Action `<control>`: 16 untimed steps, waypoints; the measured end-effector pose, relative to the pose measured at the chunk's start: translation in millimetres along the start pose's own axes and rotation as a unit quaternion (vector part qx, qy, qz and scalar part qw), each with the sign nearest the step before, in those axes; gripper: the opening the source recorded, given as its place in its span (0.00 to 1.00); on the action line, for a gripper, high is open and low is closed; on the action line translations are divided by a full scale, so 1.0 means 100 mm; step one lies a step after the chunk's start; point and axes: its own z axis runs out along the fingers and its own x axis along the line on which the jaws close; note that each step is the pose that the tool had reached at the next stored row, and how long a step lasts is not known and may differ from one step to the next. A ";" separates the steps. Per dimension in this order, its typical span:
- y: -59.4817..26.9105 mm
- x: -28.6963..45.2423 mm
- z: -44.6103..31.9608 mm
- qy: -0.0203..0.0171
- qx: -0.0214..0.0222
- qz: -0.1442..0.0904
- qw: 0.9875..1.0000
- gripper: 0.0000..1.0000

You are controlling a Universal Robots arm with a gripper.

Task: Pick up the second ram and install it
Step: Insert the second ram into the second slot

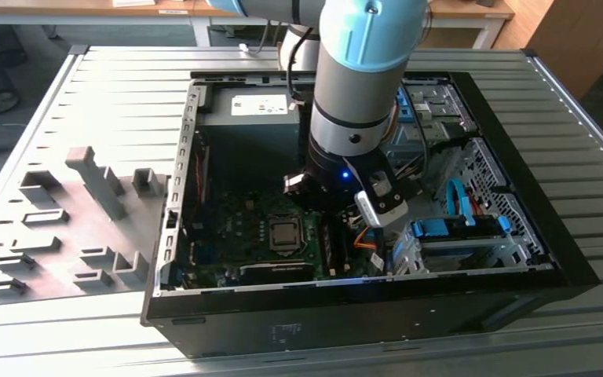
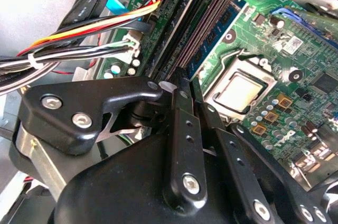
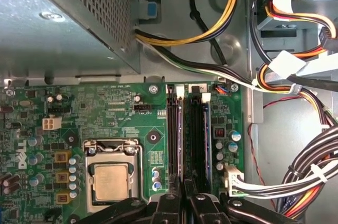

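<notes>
My pincer (image 2: 182, 94) is nipped together on the second ram's (image 3: 181, 145) top edge, seating it in the motherboard (image 3: 105, 123) slot beside the CPU socket (image 3: 111, 179). Stiff, light, fragile board.

The gripper (image 1: 345, 236) sits low inside the open computer case (image 1: 553, 259), over the memory slots (image 3: 187, 134); there is little room around it; in the first wrist view a bunch of wires (image 3: 301, 176) crowds in at 3 o'clock from the slots; the grey power box (image 3: 68, 18) blocks 11 o'clock; the flat processor (image 3: 111, 179) at 8 o'clock leaves low open room above the green board (image 3: 63, 108).
</notes>
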 end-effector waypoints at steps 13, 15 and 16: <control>0.001 0.000 0.005 0.000 0.000 0.000 1.000 0.14; 0.001 0.000 0.005 0.000 0.000 0.000 1.000 0.14; 0.001 -0.001 0.005 0.000 0.000 -0.001 1.000 0.14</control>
